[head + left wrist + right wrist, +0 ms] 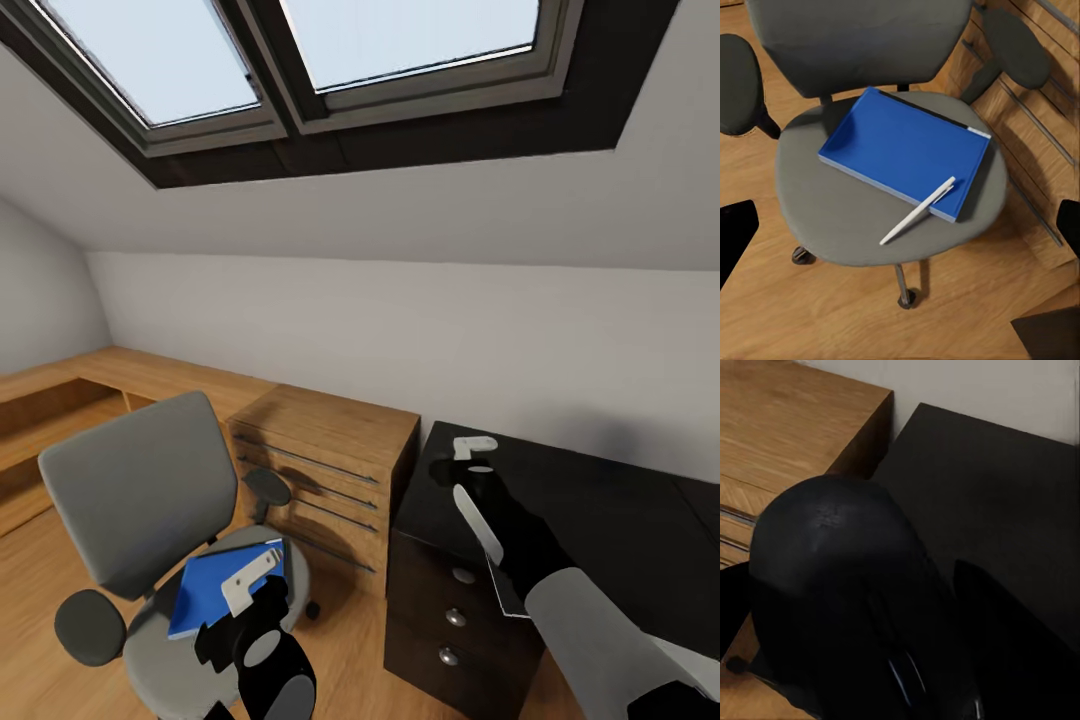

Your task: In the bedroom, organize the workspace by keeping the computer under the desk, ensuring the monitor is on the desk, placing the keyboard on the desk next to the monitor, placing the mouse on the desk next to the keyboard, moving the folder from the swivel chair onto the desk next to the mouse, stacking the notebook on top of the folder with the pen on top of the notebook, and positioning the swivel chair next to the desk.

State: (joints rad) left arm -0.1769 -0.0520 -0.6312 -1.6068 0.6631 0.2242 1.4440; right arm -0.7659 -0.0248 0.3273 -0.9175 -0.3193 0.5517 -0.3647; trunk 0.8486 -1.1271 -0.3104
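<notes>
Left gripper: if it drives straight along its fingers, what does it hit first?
Probably the blue folder or the pen lying across its corner on the swivel chair seat; the left wrist view centres there. Depth is unclear.

Swivel chair [840,217] is grey with black armrests; the folder [904,150] on it is bright blue with a white page edge, the pen [916,211] plain white. Desk [610,520] top is glossy black with black drawers and silver knobs, the mouse [840,585] black too. Drawer chest [330,470] and floor [832,315] are light wood grain, walls white.
</notes>
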